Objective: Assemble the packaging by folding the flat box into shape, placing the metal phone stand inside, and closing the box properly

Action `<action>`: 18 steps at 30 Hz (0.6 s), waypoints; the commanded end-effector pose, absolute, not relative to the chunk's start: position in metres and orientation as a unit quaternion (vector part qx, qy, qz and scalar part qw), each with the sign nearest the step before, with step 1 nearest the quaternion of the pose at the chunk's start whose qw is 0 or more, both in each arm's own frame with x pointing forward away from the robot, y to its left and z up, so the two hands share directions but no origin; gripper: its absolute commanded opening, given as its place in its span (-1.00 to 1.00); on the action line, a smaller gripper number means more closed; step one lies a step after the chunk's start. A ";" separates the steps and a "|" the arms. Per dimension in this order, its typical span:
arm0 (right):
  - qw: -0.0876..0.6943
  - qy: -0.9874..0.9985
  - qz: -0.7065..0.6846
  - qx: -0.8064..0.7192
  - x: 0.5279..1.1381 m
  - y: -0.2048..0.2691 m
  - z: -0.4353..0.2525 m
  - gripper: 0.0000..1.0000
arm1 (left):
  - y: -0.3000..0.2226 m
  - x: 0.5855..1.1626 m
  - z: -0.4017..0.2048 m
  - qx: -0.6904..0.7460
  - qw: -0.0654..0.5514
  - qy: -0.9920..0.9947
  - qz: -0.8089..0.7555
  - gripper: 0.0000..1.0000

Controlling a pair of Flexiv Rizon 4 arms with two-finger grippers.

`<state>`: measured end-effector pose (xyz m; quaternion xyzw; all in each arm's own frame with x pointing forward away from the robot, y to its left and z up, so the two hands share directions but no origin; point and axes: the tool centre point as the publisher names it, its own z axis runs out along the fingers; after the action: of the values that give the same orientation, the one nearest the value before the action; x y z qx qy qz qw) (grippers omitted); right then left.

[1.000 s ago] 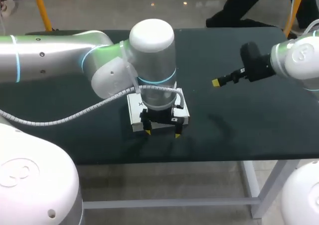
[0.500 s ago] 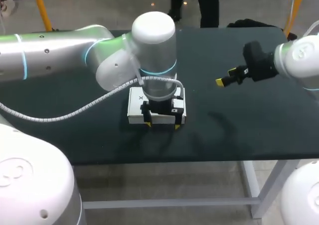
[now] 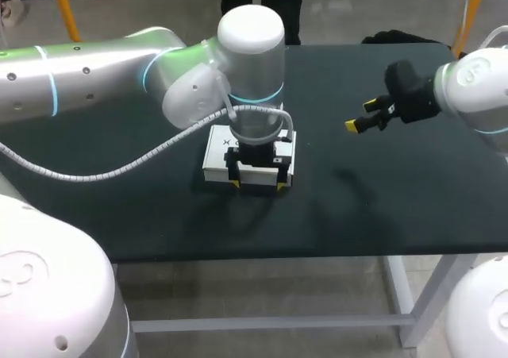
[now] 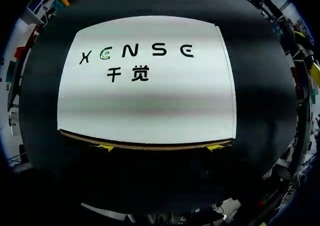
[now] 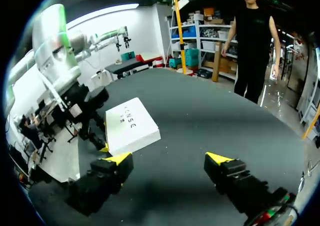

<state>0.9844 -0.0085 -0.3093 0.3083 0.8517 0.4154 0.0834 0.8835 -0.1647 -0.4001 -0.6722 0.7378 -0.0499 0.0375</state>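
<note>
My left pincer (image 4: 160, 147) points straight down with its fingers spread apart. Both yellow tips sit along the same near long edge of the white box (image 4: 145, 85), one toward each end of that edge. Since both are on one side of the box, nothing is clamped between them. I cannot tell whether the tips press on the edge or only stand just beside it. In the left wrist view a thin brown cardboard line runs along that edge, just ahead of the tips.

The box is folded into shape with its lid down. It lies flat on the dark desk (image 3: 381, 207), its printed top face up. From the head view the left pincer (image 3: 256, 186) hangs over the near side of the box (image 3: 216, 155), and my wrist covers much of the lid. My left arm (image 3: 95, 80) comes in from the left, with a grey ribbed cable (image 3: 119, 175) looping beneath it.

My right pincer (image 5: 168, 161) is also spread wide, with only bare desk (image 5: 200, 116) showing between its fingers. It hangs above the desk, well apart from the box (image 5: 132, 126), which lies ahead of it and off to one side. In the head view the right pincer (image 3: 361, 115) is on the right, with its tips turned toward the middle.
</note>
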 end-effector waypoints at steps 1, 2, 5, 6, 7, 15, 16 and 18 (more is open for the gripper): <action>0.072 0.852 0.423 0.301 0.993 -0.015 -0.313 1.00 | -0.171 0.896 -0.402 -0.678 0.046 0.733 -0.037 1.00; 0.072 0.852 0.423 0.301 0.994 -0.016 -0.314 1.00 | -0.171 0.898 -0.402 -0.678 0.045 0.733 -0.039 1.00; 0.070 0.852 0.423 0.301 0.996 -0.019 -0.314 1.00 | -0.171 0.907 -0.403 -0.682 0.046 0.729 -0.042 1.00; 0.068 0.851 0.424 0.301 0.997 -0.021 -0.315 1.00 | -0.171 0.911 -0.404 -0.685 0.046 0.726 -0.044 1.00; 0.068 0.851 0.424 0.301 0.997 -0.021 -0.315 1.00 | -0.171 0.913 -0.404 -0.686 0.047 0.724 -0.044 1.00; 0.068 0.851 0.424 0.301 0.998 -0.022 -0.316 1.00 | -0.168 0.942 -0.403 -0.694 0.047 0.717 -0.052 1.00; 0.068 0.851 0.424 0.301 0.998 -0.022 -0.316 1.00 | -0.167 0.946 -0.402 -0.694 0.047 0.716 -0.053 1.00; 0.068 0.851 0.424 0.301 0.998 -0.022 -0.316 1.00 | -0.165 0.954 -0.402 -0.695 0.046 0.715 -0.052 1.00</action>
<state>0.9971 -0.0198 -0.3155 0.3037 0.8517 0.4210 0.0712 0.9436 -0.1642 -0.4017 -0.6948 0.7150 -0.0598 0.0499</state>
